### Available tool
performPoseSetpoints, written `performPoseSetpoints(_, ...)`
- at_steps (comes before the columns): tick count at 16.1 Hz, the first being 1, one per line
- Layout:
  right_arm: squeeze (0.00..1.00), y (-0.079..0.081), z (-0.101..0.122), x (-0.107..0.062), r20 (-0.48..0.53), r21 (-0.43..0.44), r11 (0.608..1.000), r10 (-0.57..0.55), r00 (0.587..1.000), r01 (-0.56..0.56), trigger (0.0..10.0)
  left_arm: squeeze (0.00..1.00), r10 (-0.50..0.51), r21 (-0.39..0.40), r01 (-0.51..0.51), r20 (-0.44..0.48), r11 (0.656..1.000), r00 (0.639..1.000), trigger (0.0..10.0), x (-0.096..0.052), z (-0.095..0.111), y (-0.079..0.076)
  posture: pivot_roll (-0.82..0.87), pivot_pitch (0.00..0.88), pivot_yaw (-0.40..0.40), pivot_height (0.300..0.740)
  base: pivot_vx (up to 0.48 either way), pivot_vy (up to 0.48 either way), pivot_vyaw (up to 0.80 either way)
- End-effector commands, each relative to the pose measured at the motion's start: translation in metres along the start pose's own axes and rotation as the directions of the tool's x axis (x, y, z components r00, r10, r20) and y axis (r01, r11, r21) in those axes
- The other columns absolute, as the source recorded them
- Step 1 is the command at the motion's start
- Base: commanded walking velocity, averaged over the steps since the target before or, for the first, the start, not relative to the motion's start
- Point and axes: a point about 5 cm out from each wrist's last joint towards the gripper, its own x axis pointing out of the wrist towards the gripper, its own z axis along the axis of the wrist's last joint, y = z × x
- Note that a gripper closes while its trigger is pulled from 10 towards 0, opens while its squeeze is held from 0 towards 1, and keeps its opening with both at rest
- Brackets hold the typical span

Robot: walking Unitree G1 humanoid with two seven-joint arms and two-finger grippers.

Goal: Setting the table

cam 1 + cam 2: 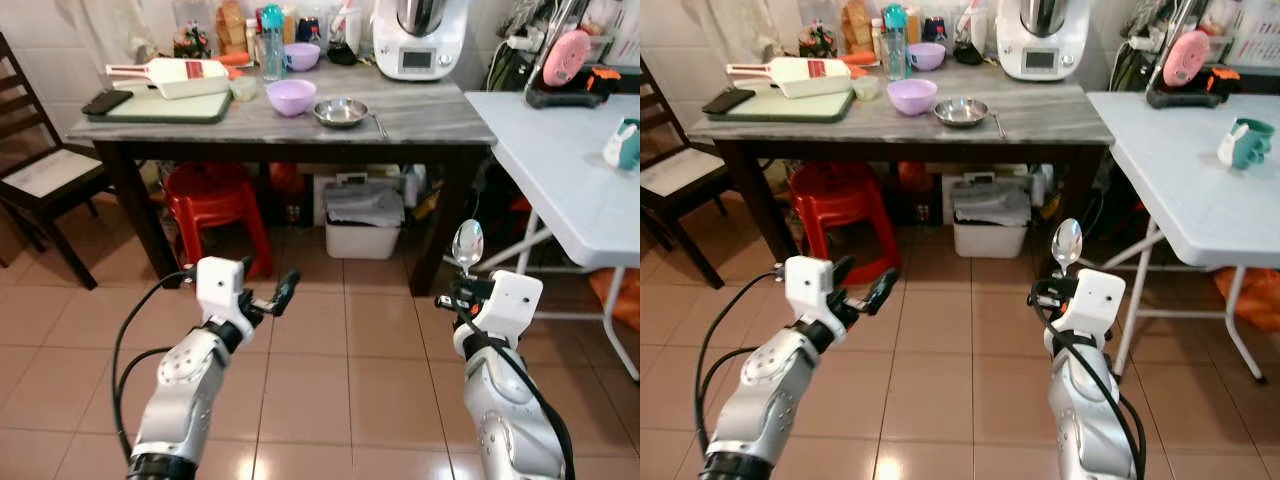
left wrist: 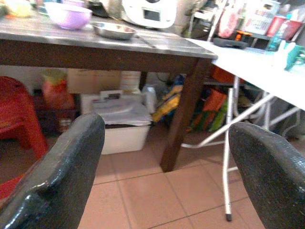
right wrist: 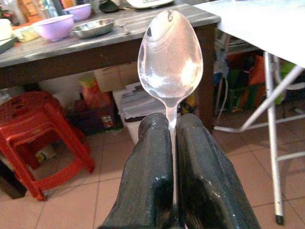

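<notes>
My right gripper point(image 1: 455, 297) is shut on the handle of a metal spoon point(image 1: 467, 243), whose bowl stands upright above the fingers point(image 3: 200, 176). It hangs over the tiled floor, in front of the dark wooden table point(image 1: 420, 115). My left gripper point(image 1: 278, 296) is open and holds nothing, also high over the floor; its fingers point(image 2: 62, 171) frame the table's underside. On the grey tabletop sit a purple bowl point(image 1: 291, 97), a steel dish point(image 1: 340, 111) with a utensil beside it, and a second purple bowl point(image 1: 302, 56) further back.
A white folding table point(image 1: 570, 190) stands at the right with a teal cup point(image 1: 624, 143). Under the dark table are a red stool point(image 1: 213, 205) and a white bin point(image 1: 362, 220). A dark chair point(image 1: 40, 175) is at the left. A kitchen machine point(image 1: 418, 38) and a cutting board point(image 1: 160, 105) sit on the tabletop.
</notes>
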Motion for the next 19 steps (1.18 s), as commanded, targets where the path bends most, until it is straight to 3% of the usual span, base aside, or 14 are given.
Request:
performPoseSetpoints(1,0.00,-0.005,0.006,0.001,0.027,-0.002,1.000,-0.017,0.999,0.017,10.0,0.00,-0.025,0.008,0.025,0.014,1.000,1.000,10.0,0.002,0.004,-0.004,0.02,0.000,0.015,0.740,0.277,0.000,0.00)
performPoseSetpoints(8,0.00,-0.002,0.008,-0.001,0.047,-0.035,0.999,0.021,0.999,-0.019,10.0,0.00,0.036,0.026,-0.037,0.032,0.999,0.999,10.0,-0.001,0.007,0.005,0.01,0.000,0.014,0.740,0.361,0.000,0.00)
performPoseSetpoints(9,0.00,-0.001,0.009,-0.005,0.063,-0.092,0.994,0.058,0.996,-0.052,10.0,0.00,0.094,0.047,-0.095,0.041,0.994,0.995,10.0,-0.008,0.008,0.013,0.01,0.000,0.014,0.740,0.386,0.000,0.00)
performPoseSetpoints(13,0.00,-0.007,0.001,-0.021,0.043,-0.130,0.988,0.087,0.995,-0.081,10.0,0.00,0.194,0.076,-0.196,0.023,0.978,0.981,10.0,-0.031,0.001,0.028,0.02,0.000,0.015,0.740,0.407,0.000,0.31)
performPoseSetpoints(17,0.00,-0.008,-0.001,-0.025,0.038,-0.129,0.989,0.083,0.996,-0.077,10.0,0.00,0.197,0.077,-0.197,0.011,0.977,0.980,10.0,-0.038,-0.002,0.026,0.02,0.000,0.017,0.740,0.408,0.000,0.75)
performPoseSetpoints(19,0.00,-0.007,0.001,-0.026,0.044,-0.130,0.988,0.086,0.995,-0.080,10.0,0.00,0.188,0.081,-0.187,0.003,0.979,0.982,10.0,-0.042,-0.002,0.024,0.01,0.000,0.017,0.740,0.399,0.000,0.00)
